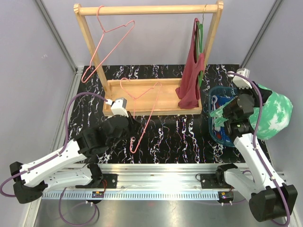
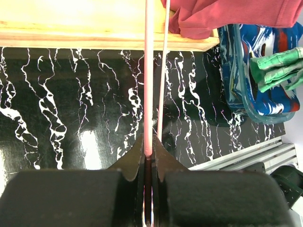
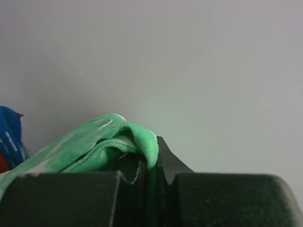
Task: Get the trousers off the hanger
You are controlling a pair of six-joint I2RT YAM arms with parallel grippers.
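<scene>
The left arm and the right arm have white shells between black joints. A purple cable runs along each. The jaws are black.

Green white-marbled trousers bunched, pinched in right tool, dark blue patterned trousers crumpled beside them

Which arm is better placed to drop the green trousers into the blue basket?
Right. The right hand is shut on the green trousers at the basket; the left hand is shut on the pink hanger, away from it.
</scene>
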